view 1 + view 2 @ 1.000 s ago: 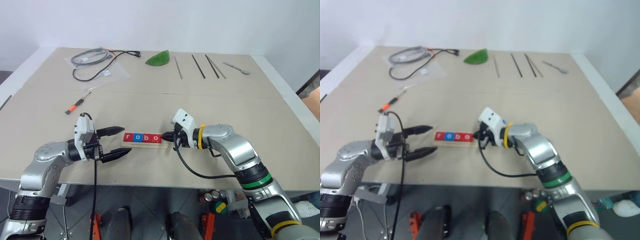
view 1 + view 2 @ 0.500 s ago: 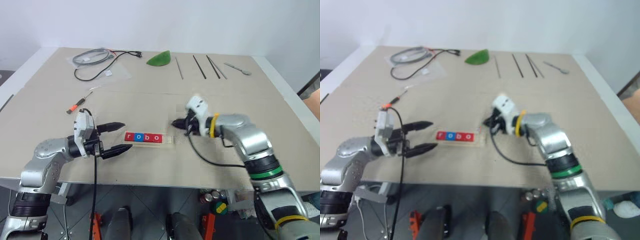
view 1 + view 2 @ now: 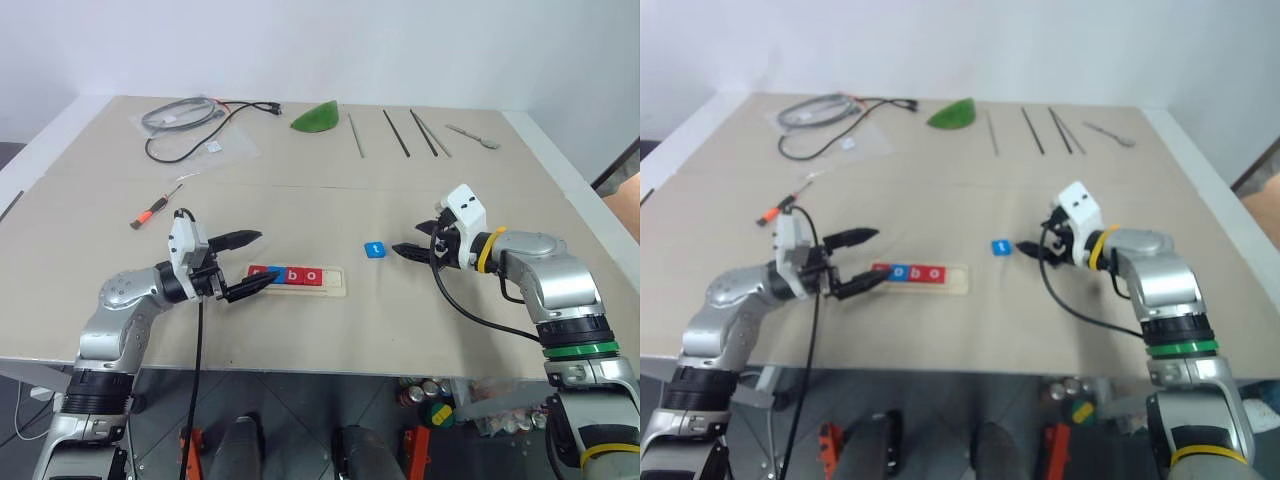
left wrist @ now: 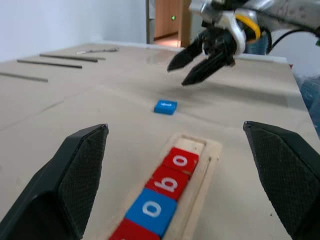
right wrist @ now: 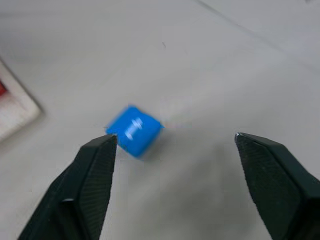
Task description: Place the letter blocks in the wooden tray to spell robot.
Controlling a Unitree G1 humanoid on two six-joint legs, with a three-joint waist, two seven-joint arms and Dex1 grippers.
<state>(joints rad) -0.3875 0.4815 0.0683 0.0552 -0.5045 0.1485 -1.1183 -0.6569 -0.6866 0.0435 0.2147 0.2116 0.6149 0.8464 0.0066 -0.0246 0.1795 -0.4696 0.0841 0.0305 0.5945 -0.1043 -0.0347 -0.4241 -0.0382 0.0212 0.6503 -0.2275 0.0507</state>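
Right gripper (image 3: 413, 251) stands with jaws apart, empty, aimed at the blue "t" block (image 3: 374, 249), which lies flat on the table (image 3: 480, 200) near the wooden tray (image 3: 338, 284), off its vacant end. Four blocks reading "robo" (image 3: 286, 275) fill the tray's other slots. Left gripper (image 3: 247, 263) is spread wide, empty, at the tray's opposite end. To do the pick well, straddle the block squarely, close on opposite edges, then seat it letter-up in the vacant slot.
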